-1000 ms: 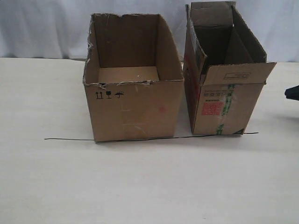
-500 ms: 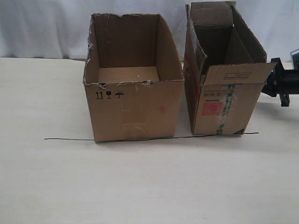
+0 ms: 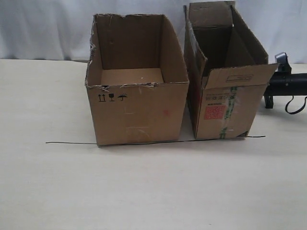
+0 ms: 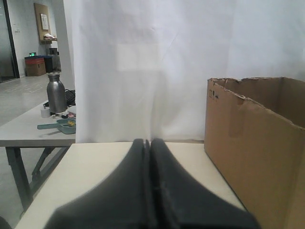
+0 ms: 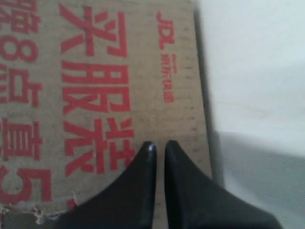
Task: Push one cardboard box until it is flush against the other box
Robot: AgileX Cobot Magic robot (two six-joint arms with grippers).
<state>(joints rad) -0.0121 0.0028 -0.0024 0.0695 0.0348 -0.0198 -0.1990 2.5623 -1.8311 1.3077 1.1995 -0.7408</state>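
Note:
The cardboard box [image 3: 225, 110], with red sticker, green tape and upright flaps, stands to the right of the other box [image 3: 139, 112], the wider plain carton with black handling symbols. A narrow gap separates them. My right arm [image 3: 288, 84] reaches in from the right, its tip hidden behind the cardboard box's flap. In the right wrist view my right gripper [image 5: 159, 143] is shut, its tips against the red-lettered side of the cardboard box [image 5: 95, 95]. My left gripper [image 4: 147, 140] is shut and holds nothing, beside the other box [image 4: 252, 148]; the exterior view does not show it.
A thin black line [image 3: 72, 143] runs across the table under the fronts of both boxes. A white curtain [image 3: 48, 28] hangs behind the table. Off the table, the left wrist view shows a side table with a metal bottle [image 4: 56, 93].
My right arm came in from the right edge and reached the cardboard box's right side. That box has slid left, and the gap to the other box has narrowed.

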